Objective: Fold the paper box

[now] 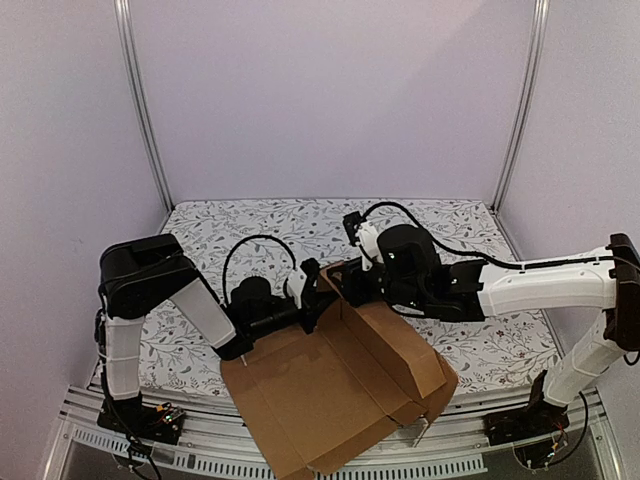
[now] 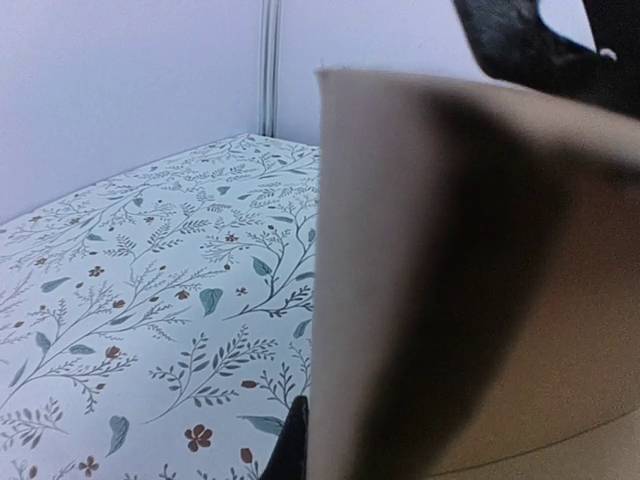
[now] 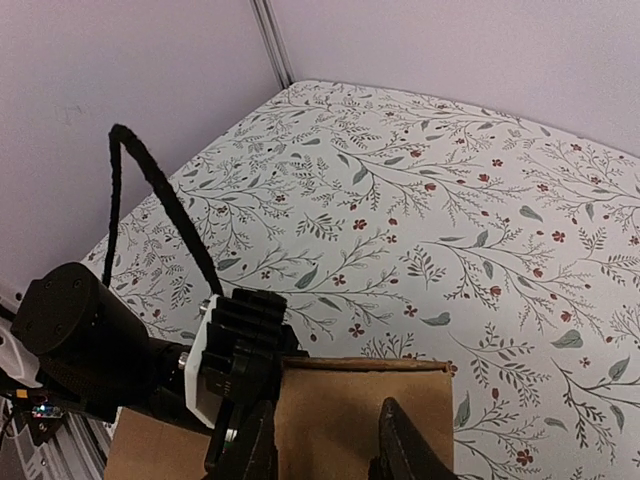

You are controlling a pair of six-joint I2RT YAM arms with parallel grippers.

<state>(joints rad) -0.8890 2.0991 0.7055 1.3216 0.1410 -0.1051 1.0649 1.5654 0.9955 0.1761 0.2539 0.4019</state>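
Observation:
The paper box [image 1: 340, 390] is a large brown cardboard sheet, partly folded, lying at the table's near edge between the two arms. One flap [image 3: 420, 395] stands upright at its far side. My left gripper [image 1: 312, 295] is shut on that flap's left edge. In the left wrist view the flap [image 2: 450, 280] fills the right half, with one dark finger [image 2: 293, 445] pressed against it and the other hidden behind it. My right gripper [image 3: 325, 410] is open, its two fingers spread in front of the flap's face, close to the left gripper [image 3: 235, 350].
A floral cloth [image 1: 250, 225] covers the table. Plain walls with metal corner posts [image 1: 140, 100] close it in at the back and sides. A metal rail [image 1: 150, 420] runs along the near edge. The cardboard overhangs that edge.

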